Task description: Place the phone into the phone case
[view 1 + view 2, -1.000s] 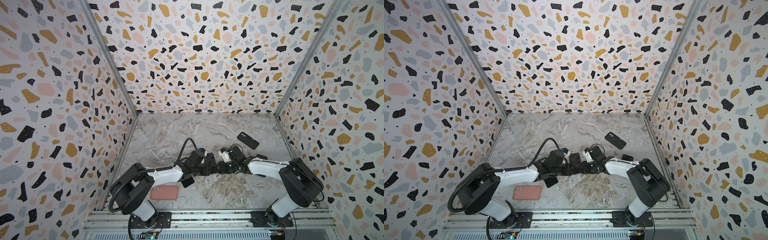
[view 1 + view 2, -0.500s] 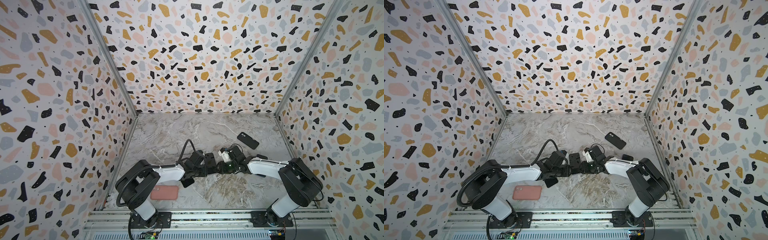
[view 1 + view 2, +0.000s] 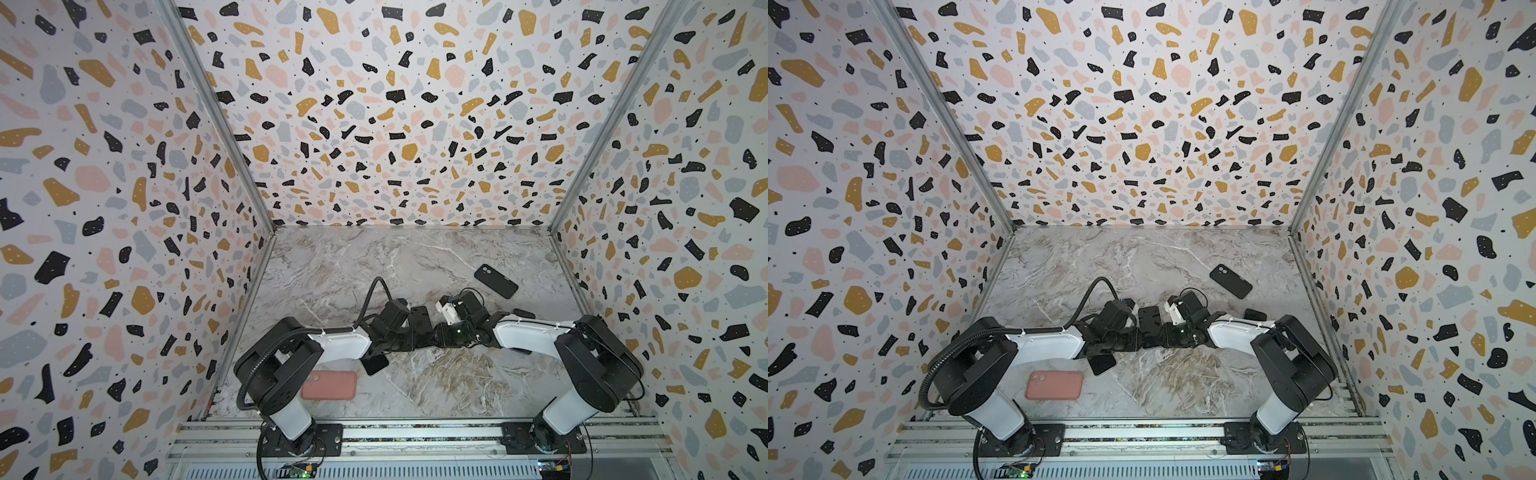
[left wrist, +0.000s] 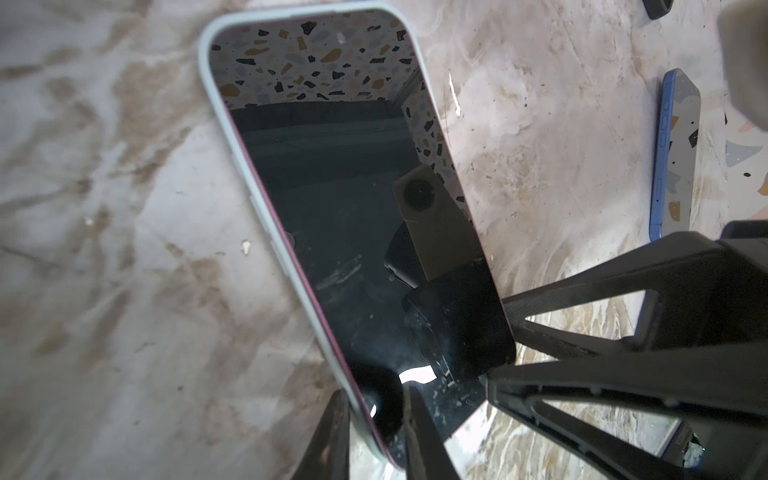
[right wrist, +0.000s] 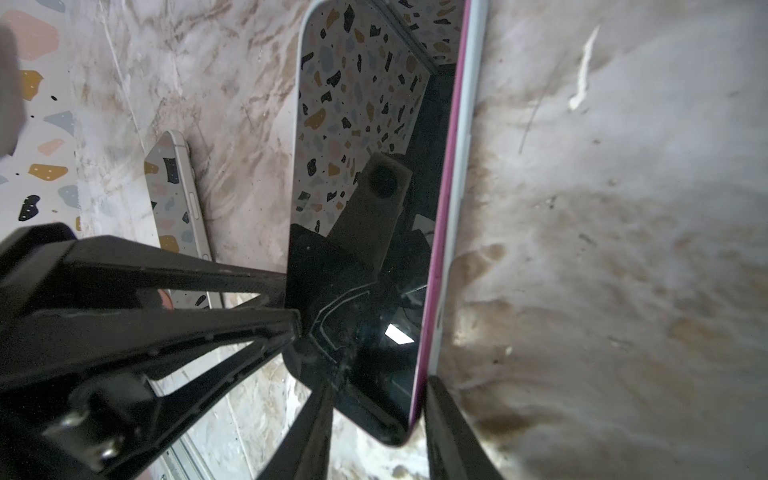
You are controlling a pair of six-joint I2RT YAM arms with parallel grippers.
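Phone (image 4: 365, 232), mid-frame, looks nearly seated in its phone case (image 4: 217, 104). Left fingers (image 4: 426, 440) and right fingers (image 5: 453, 432) clamp it. Next, press edges flush.

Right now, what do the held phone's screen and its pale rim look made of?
Phone screen: glossy glass, mirroring the speckled walls. Pale rim: matte plastic or silicone, likely a case edge around a pink frame; which one is unclear.

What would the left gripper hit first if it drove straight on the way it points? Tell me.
The black-screened, pale-rimmed phone, sitting between its fingers; beyond it marbled tabletop shows, depth unclear.
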